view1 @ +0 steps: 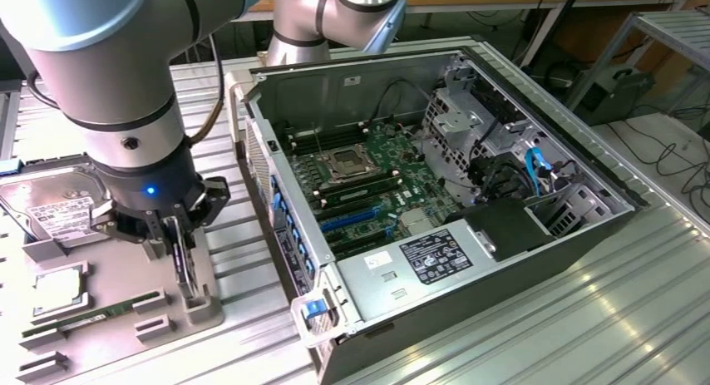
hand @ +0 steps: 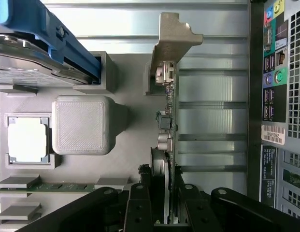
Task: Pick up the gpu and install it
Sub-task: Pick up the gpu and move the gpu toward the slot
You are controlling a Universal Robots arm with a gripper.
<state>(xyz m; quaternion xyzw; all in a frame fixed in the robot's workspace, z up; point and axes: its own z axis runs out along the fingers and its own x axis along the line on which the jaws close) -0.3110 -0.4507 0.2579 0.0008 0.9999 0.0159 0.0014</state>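
At the exterior view's left, a grey holder tray [view1: 116, 273] sits on the ribbed metal tabletop [view1: 554, 318]. At its far left end a silver hard drive [view1: 50, 204] with a white label leans in a slot. Nearer the camera lie a square processor chip [view1: 58, 287] and a thin green RAM stick [view1: 100, 313]. Just to the right of these, the robot arm [view1: 106, 86] reaches straight down over the tray's right edge. Its jaws stand narrow, closed on the gpu [hand: 170, 121] from both sides. The card stands on edge at that side of the tray. The wrist view looks along its thin green edge, with black fingers [hand: 140, 205] pressed against either face and part of the round fan visible between them. The silver bracket [hand: 174, 38] is at the end away from the jaws, over a grey support block of the tray. Whether the card has left its slot cannot be told. Further right, close beside the tray, lies the open computer case [view1: 332, 77] on its side. Inside are the green motherboard [view1: 377, 165], its processor socket [view1: 338, 163], a boxy power supply [view1: 438, 256] with a dark label, and blue cables [view1: 536, 169] near the drive cage at the exterior view's right.
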